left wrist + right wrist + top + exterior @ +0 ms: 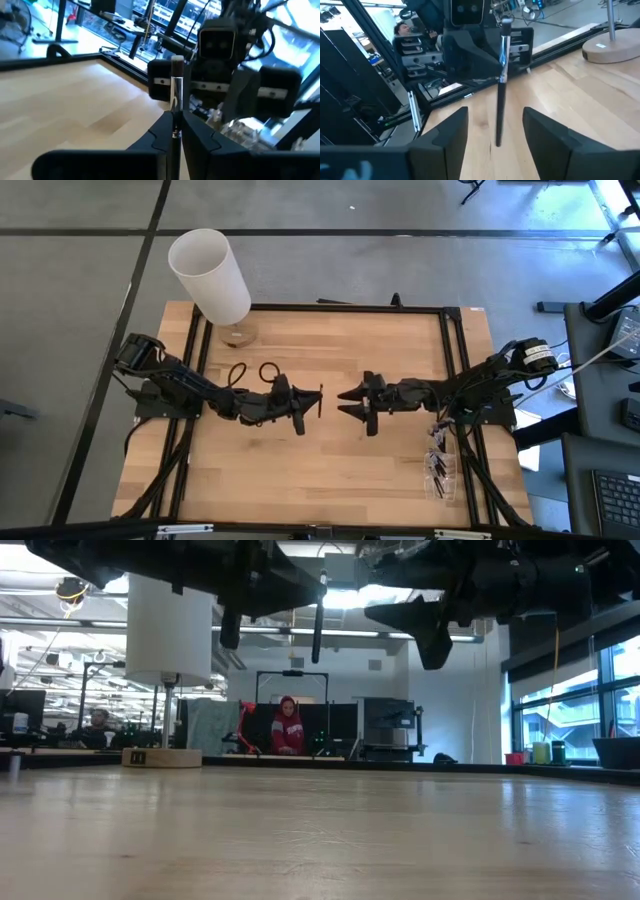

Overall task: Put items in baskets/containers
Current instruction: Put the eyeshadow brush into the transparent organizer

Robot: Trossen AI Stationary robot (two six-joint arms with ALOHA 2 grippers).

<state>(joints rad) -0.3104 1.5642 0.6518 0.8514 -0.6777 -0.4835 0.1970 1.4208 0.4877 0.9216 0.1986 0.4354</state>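
Black-handled brush [501,80], silvery ferrule, upright

One brush [320,401] aloft; one clear holder [440,467], brushes inside uncountable; one lamp [212,277].

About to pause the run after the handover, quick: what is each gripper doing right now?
Left gripper: shut on the makeup brush, held upright above the table.
Right gripper: open, fingers still short of the brush without touching it.
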